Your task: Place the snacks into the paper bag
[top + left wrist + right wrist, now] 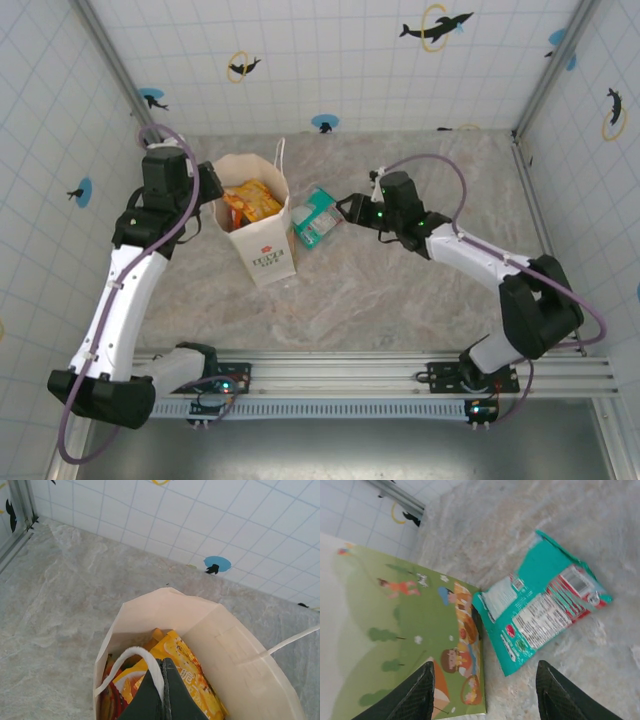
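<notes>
Paper bag (271, 256) upright, teal packet (318, 218) beside

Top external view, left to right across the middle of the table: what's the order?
left pincer → paper bag → teal packet → right pincer

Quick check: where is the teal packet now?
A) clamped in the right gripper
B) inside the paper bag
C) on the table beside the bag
C: the teal packet lies on the table next to the paper bag, and the right gripper is open, apart from it.
</notes>
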Robot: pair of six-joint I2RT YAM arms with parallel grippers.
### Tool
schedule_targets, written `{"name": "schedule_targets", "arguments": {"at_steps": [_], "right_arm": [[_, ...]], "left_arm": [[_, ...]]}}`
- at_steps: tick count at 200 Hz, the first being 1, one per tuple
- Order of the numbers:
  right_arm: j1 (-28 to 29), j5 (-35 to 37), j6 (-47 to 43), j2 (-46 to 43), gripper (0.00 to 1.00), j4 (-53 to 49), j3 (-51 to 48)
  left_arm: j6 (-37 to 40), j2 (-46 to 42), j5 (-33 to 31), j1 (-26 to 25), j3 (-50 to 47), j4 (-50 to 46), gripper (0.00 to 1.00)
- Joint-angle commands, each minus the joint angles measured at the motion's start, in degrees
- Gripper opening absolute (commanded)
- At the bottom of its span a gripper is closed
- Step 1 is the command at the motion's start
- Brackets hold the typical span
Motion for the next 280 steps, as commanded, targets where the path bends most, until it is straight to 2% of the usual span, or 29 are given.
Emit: {"name": "schedule_targets", "arguments": {"at_steps": [1, 19, 34, 75, 109, 133, 198, 242, 280], "right_arm": [[-0.9, 0.2, 10.9, 3.2, 0.55, 11.9, -3.5], [-2.2, 0.3, 11.5, 6.7, 0.56, 15.1, -3.8], [-3.1, -1.7, 7.7, 10.6, 0.56, 18.5, -2.5], [-6.7, -7.3, 2.5, 21.7, 0.56, 16.6, 6.5], [-8.2, -9.2, -1.1, 27.3, 0.56, 16.8, 10.4], [-9.1, -13.2, -2.3, 30.5, 0.56, 17.0, 12.2], [-9.0, -17.7, -5.3, 33.7, 0.55, 12.0, 15.2], [-9.1, -16.4, -8.2, 34.4, 0.56, 9.3, 16.3], [-9.5, -17.9, -11.1, 37.6, 0.58, 5.6, 21.3]], "left_arm": [[-0.4, -0.6, 1.1, 0.0, -2.0, 1.3, 0.01], [-0.3, -0.3, 1.5, -0.1, -2.0, 1.0, 0.01], [-0.1, 0.0, 1.3, 0.0, -1.4, 0.9, 0.01], [0.5, 0.5, 0.6, -0.1, 0.8, 0.0, 0.01], [0.8, 0.7, -0.2, -0.1, 0.9, -0.5, 0.01], [0.8, 1.1, -0.1, 0.0, 1.1, -0.8, 0.01], [0.5, 2.1, -0.2, 0.0, 1.1, -0.7, 0.01], [0.4, 2.3, 0.1, -0.1, 0.7, -0.5, 0.01], [0.3, 2.2, -0.1, 0.0, 0.8, -0.6, 0.01]]}}
